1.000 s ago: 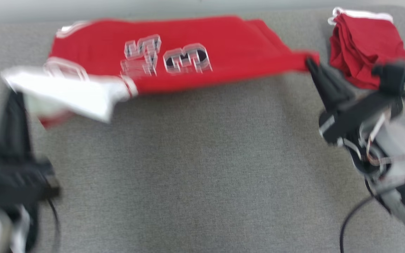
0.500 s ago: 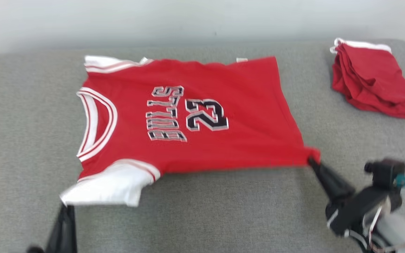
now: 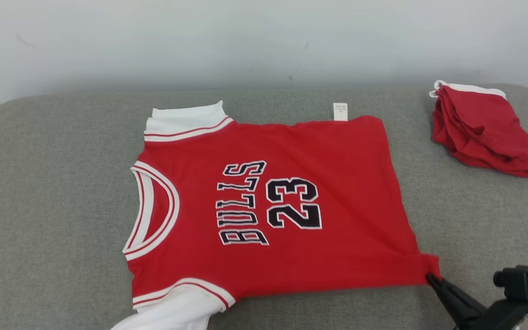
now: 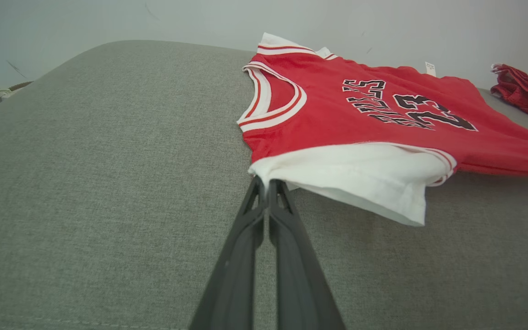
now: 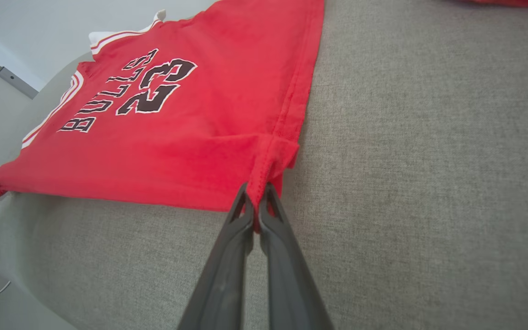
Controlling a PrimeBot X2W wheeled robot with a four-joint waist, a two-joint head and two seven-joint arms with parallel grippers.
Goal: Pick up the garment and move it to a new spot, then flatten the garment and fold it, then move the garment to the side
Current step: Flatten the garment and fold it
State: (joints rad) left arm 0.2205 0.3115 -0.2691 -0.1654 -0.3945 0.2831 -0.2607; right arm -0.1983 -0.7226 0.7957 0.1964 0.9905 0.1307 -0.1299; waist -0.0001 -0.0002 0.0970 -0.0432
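The garment [image 3: 264, 201] is a red jersey with white sleeves and "BULLS 23" on its front, spread face up on the grey cushion, neck toward the left. My right gripper [image 3: 430, 276] is shut on its near right hem corner at the lower right of the head view. Through the right wrist camera that red corner is bunched between the tips of the gripper [image 5: 255, 195]. My left gripper [image 4: 265, 183] is shut on the edge of the near white sleeve [image 4: 360, 174]. The garment [image 4: 383, 114] lies nearly flat, with slight wrinkles by the held corners.
A second red garment [image 3: 481, 130], folded into a small pile, lies at the far right of the grey cushion [image 3: 53, 192]. A pale wall [image 3: 264, 41] runs behind the cushion. The cushion's rounded edges fall away at the far left and right.
The head camera has tilted up, so the scene sits lower in the picture. The garment went from a raised, stretched band to lying spread on the cushion. Both grippers kept their hold.
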